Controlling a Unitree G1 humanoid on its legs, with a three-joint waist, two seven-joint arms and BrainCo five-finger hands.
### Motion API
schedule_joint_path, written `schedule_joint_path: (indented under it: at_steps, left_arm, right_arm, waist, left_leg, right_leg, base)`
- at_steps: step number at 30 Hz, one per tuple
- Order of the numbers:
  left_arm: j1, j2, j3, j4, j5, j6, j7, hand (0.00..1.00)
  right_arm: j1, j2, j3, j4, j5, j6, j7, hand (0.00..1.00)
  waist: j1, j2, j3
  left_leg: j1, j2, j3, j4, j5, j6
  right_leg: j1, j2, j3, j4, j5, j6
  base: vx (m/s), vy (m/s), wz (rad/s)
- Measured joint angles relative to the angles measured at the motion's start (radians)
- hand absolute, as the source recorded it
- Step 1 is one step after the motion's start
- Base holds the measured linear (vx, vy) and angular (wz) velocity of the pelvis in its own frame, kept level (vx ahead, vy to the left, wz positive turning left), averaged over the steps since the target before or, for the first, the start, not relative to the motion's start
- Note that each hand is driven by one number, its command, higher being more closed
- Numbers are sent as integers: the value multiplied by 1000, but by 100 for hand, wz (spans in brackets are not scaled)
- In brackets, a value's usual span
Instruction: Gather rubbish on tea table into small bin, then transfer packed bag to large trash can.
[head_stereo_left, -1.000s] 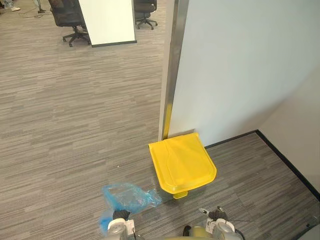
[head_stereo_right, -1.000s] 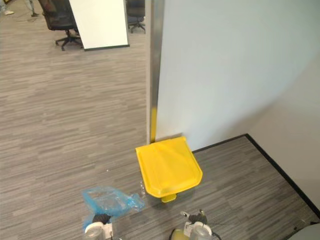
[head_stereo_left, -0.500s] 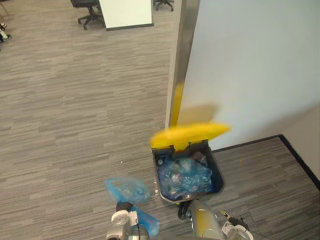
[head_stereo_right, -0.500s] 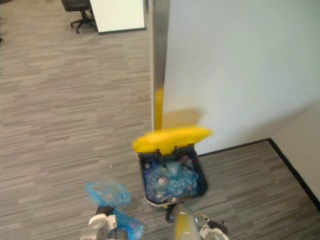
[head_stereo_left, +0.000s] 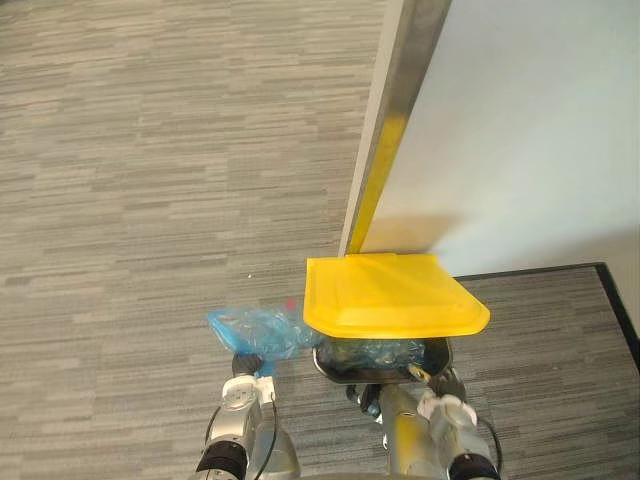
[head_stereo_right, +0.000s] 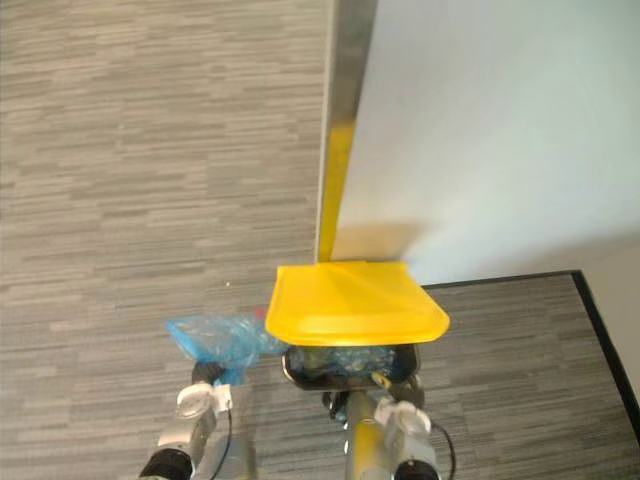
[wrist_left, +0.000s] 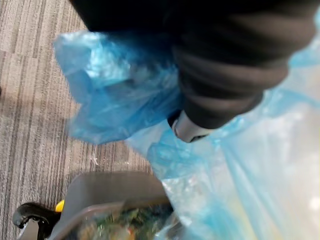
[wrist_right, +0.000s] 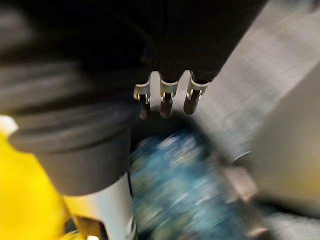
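Observation:
The large trash can (head_stereo_left: 432, 352) is dark grey and stands on the carpet against a white wall. Its yellow lid (head_stereo_left: 392, 296) is raised and hangs about level over the opening. Blue bags (head_stereo_left: 378, 352) show inside under the lid. My left hand (head_stereo_left: 243, 363) is shut on the neck of the packed blue bag (head_stereo_left: 254, 328), which hangs just left of the can, close to its rim (wrist_left: 111, 186). My right hand (wrist_right: 164, 95) hovers at the can's near edge over the blue rubbish, fingers relaxed and holding nothing.
A metal post (head_stereo_left: 395, 110) with a yellow strip stands right behind the can at the wall's edge. Black skirting (head_stereo_left: 618, 300) runs along the floor to the right. Open grey carpet (head_stereo_left: 150, 180) stretches to the left.
The view has tilted down and closer. The yellow lid, shut a second ago, swung up steeply and now hangs about level. The blue bag is nearer the can.

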Motion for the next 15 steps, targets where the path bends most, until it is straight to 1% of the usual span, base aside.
schedule_joint_path:
  at_steps: [1,5,8,9,10,12,14,15]
  left_arm:
    - [2,-1,-23,-14,-1,0,-1,100]
    - [17,0,-80,-56,-8,0,0,100]
    - [25,0,-103,-73,-9,-7,0,100]
    - [24,1,-110,-73,-9,-8,0,100]
    - [26,2,-125,-74,-9,-10,-1,100]
    - [40,2,-135,-88,-10,-10,-1,100]
    - [50,11,-158,-113,-21,-17,-1,100]
    - [51,12,-161,-117,-25,-17,-1,100]
  right_arm:
    - [-19,-2,19,-38,0,-6,-9,0]
    - [-59,-7,24,-114,1,-15,-21,0]
    - [-104,-26,27,-129,9,-16,-33,0]
    - [-110,-31,29,-129,11,-16,-36,0]
    - [-133,-41,28,-129,12,-15,-43,0]
    - [-167,-44,29,-129,13,-14,-51,0]
    - [-231,-58,33,-139,15,-13,-56,0]
    - [-242,-59,34,-140,15,-13,-56,0]
  waist:
    - [3,-1,0]
    - [14,-8,-6]
    - [24,-9,-6]
    - [25,-9,-6]
    - [29,-13,-8]
    - [36,-26,-16]
    - [48,-44,-26]
    - [49,-46,-27]
  left_leg:
    - [0,8,0,-1,-1,-1]
    - [1,12,0,-3,-2,-4]
    - [2,22,-2,-21,-20,-36]
    - [2,23,-3,-25,-23,-40]
    - [2,23,-7,-40,-28,-48]
    - [2,18,-10,-52,-31,-44]
    - [1,17,-14,-63,-31,-45]
    - [1,17,-15,-65,-31,-45]
  right_leg:
    - [-1,7,-1,-1,1,0]
    - [0,12,-1,-3,11,-4]
    - [0,23,-1,-14,31,-3]
    - [0,24,-1,-17,33,-2]
    - [0,27,3,-27,43,3]
    - [1,28,8,-40,54,5]
    - [4,32,16,-61,69,9]
    - [4,34,18,-64,70,10]
  base:
    - [-46,-92,-1]
    - [-68,-47,0]
    - [-91,-7,0]
    - [-89,-1,12]
    - [-145,-1,13]
    - [-123,-2,7]
    - [-122,-20,2]
    - [-105,-30,3]
